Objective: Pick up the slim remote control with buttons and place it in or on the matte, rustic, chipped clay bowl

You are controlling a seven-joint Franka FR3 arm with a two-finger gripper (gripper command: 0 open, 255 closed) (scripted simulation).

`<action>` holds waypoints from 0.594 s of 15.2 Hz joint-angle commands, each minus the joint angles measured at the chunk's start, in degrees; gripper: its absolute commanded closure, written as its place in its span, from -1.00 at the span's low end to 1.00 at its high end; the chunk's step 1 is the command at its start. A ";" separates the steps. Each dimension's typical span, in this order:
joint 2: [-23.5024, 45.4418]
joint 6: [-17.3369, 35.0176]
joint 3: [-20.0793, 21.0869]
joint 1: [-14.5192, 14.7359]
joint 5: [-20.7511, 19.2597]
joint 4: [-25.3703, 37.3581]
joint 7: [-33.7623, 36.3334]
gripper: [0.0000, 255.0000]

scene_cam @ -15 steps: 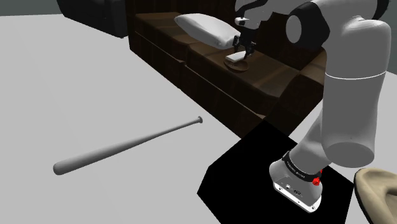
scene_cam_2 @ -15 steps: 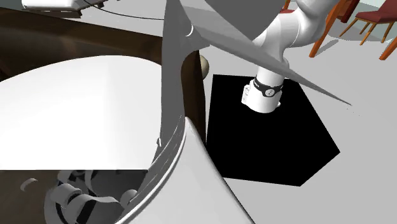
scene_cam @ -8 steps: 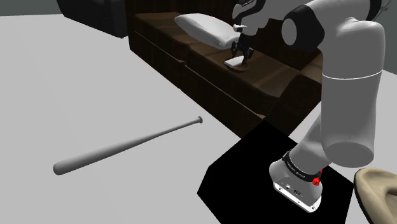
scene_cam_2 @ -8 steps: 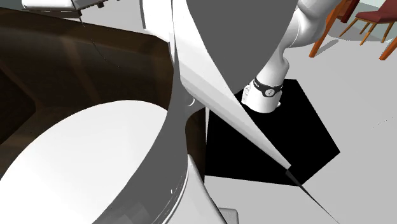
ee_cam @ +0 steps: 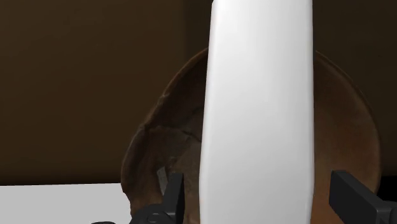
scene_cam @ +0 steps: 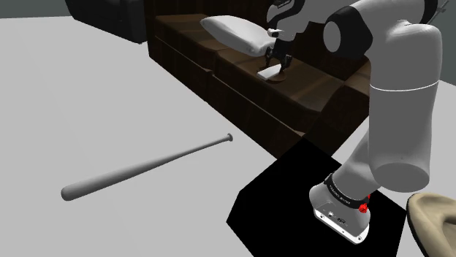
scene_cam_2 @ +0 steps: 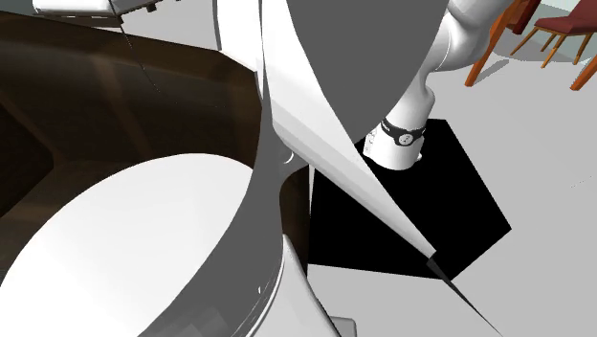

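A slim white remote (ee_cam: 257,114) lies in a brown chipped clay bowl (ee_cam: 156,159), which sits on a dark brown sofa seat. In the wrist view my gripper (ee_cam: 264,200) straddles the remote, and its black fingers (ee_cam: 173,197) stand apart from it with a gap on each side. In the shoulder view the gripper (scene_cam: 278,60) hangs open just above the bowl (scene_cam: 278,78). The remote (scene_cam: 270,72) rests on the bowl below it.
A white pillow (scene_cam: 234,33) lies on the sofa (scene_cam: 219,80) just to the shoulder view's left of the bowl. A grey baseball bat (scene_cam: 142,169) lies on the floor. A beige rounded object (scene_cam: 432,219) sits beside the arm's base (scene_cam_2: 394,144). Wooden chairs (scene_cam_2: 564,33) stand beyond.
The gripper came down with the remote onto the bowl. Its jaws have since parted and let go of the remote, which now rests in the bowl.
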 commanded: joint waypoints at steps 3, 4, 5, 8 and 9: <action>0.00 0.00 0.00 0.00 0.00 0.00 0.00 -1.00; 0.00 0.00 0.00 0.00 0.00 0.00 0.00 -1.00; -0.71 -1.49 -0.52 0.20 -0.71 1.02 0.45 -1.00; -2.36 -5.84 -1.72 0.45 -2.43 4.36 1.58 -1.00; -2.36 -5.85 -1.73 0.46 -2.42 4.36 1.58 -1.00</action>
